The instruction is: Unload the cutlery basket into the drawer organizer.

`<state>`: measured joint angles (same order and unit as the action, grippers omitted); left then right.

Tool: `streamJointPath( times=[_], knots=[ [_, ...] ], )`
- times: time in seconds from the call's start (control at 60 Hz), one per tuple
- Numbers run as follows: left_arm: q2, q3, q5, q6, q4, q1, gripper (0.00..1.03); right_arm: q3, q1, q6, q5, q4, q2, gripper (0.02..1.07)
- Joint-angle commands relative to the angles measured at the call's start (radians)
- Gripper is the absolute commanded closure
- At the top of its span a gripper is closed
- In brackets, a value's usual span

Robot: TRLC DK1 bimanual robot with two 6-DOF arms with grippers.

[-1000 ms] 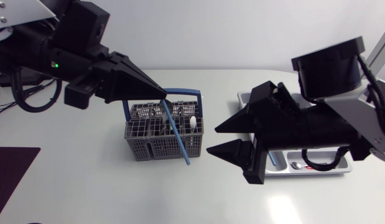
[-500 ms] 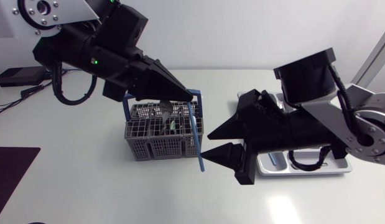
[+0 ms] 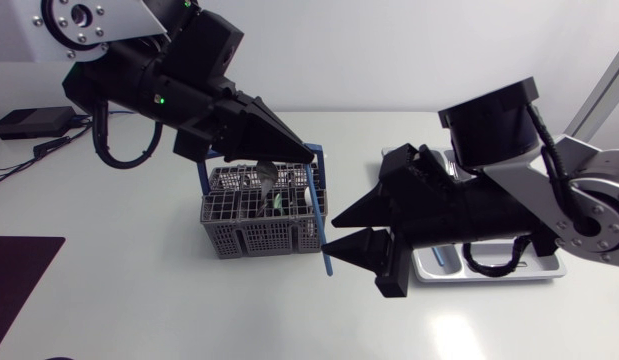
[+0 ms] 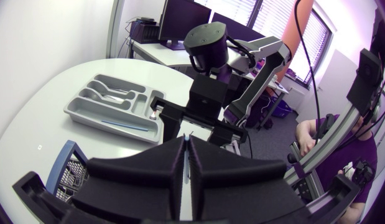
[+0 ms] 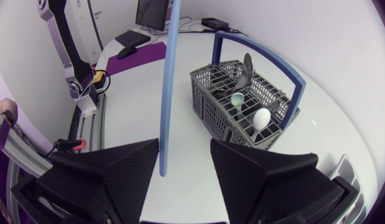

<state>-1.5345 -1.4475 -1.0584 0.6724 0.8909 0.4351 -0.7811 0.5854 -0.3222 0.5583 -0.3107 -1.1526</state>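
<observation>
Step in hand: one blue stick (image 3: 317, 215) is on its way from the cutlery basket (image 3: 251, 232) to the drawer organizer (image 3: 494, 268). This is judged to be a handover from one arm to the other.
Left gripper (image 3: 310, 156): clenched on the stick's upper end, above the basket's blue handle (image 5: 260, 55). The left wrist view shows the fingers pressed together on a thin blue sliver.
Right gripper (image 3: 329, 232): released. The fingers are spread with the stick's lower part between them. In the right wrist view the stick lies close to one finger, with a clear gap to the other.
Stick position: nearly upright, just beside the basket wall that faces the organizer. Whether its lower tip touches the table cannot be told.
Basket contents: a metal spoon (image 5: 247, 65), a white-ended utensil (image 5: 262, 118) and a pale green-ended one (image 5: 237, 98), all standing in compartments.
Organizer: partly hidden behind the right arm. A second blue stick (image 4: 127, 124) lies in the long compartment.
Next move: centre the right fingers on the stick and close them fully before the left gripper lets go. Then carry the stick to the long compartment.
Caution: an off-centre grip may let the stick pivot or slip.
</observation>
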Motion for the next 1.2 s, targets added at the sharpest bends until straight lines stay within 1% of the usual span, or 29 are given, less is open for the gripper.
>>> streamJointPath(
  times=[0.0,0.05,0.15,0.367,0.433,0.467,0.733,0.783,0.8,0.817,0.883,0.917,0.95,0.983,1.017,1.05,1.1,1.183],
  knots=[
    [-0.010,-0.028,-0.018,-0.022,-0.001,0.004,1.00,-0.007,0.019,0.032,0.009,-0.002,-0.015,0.53],
    [-0.010,-0.027,-0.020,-0.022,-0.001,0.004,1.00,-0.009,0.021,0.035,0.009,-0.004,-0.016,0.56],
    [-0.010,-0.028,-0.020,-0.022,-0.001,0.004,1.00,-0.012,0.030,0.041,0.009,-0.005,-0.022,0.59],
    [-0.010,-0.024,-0.018,-0.022,-0.001,0.002,1.00,-0.021,0.047,0.051,0.009,-0.007,-0.050,0.86],
    [-0.010,-0.022,-0.020,-0.022,-0.001,0.001,1.00,-0.023,0.048,0.051,0.009,-0.008,-0.056,0.98],
    [-0.010,-0.021,-0.020,-0.020,-0.003,0.001,1.00,-0.024,0.048,0.051,0.009,-0.008,-0.059,1.01],
    [-0.007,-0.024,-0.018,-0.019,-0.001,-0.009,1.00,-0.023,0.053,0.049,0.006,-0.051,-0.052,1.01],
    [-0.004,-0.030,-0.018,-0.020,-0.003,-0.018,0.97,-0.021,0.053,0.049,0.008,-0.067,-0.039,1.02],
    [-0.003,-0.034,-0.018,-0.022,-0.001,-0.026,0.91,-0.021,0.053,0.048,0.006,-0.071,-0.036,1.02],
    [-0.003,-0.036,-0.018,-0.022,-0.003,-0.026,0.91,-0.021,0.051,0.048,0.006,-0.076,-0.035,1.02],
    [-0.001,-0.056,-0.018,-0.030,-0.003,-0.050,0.62,-0.021,0.050,0.046,0.008,-0.094,-0.022,1.02],
    [-0.001,-0.063,-0.018,-0.034,-0.003,-0.062,0.51,-0.020,0.048,0.045,0.008,-0.102,-0.016,1.02],
    [-0.001,-0.073,-0.018,-0.037,-0.004,-0.075,0.37,-0.018,0.047,0.045,0.008,-0.107,-0.010,1.02],
    [-0.001,-0.080,-0.018,-0.040,-0.006,-0.088,0.25,-0.017,0.044,0.043,0.006,-0.116,-0.006,1.02],
    [-0.001,-0.090,-0.017,-0.042,-0.007,-0.107,0.17,-0.014,0.036,0.040,0.006,-0.120,-0.002,1.02],
    [-0.001,-0.096,-0.017,-0.043,-0.012,-0.125,0.11,-0.010,0.027,0.038,0.005,-0.130,0.002,1.02],
    [0.001,-0.103,-0.015,-0.048,-0.021,-0.157,0.07,-0.006,0.007,0.031,0.003,-0.140,0.011,1.02],
    [0.001,-0.116,-0.014,-0.060,-0.041,-0.223,0.05,0.000,-0.055,0.003,0.006,-0.172,0.025,1.02]
  ],
)
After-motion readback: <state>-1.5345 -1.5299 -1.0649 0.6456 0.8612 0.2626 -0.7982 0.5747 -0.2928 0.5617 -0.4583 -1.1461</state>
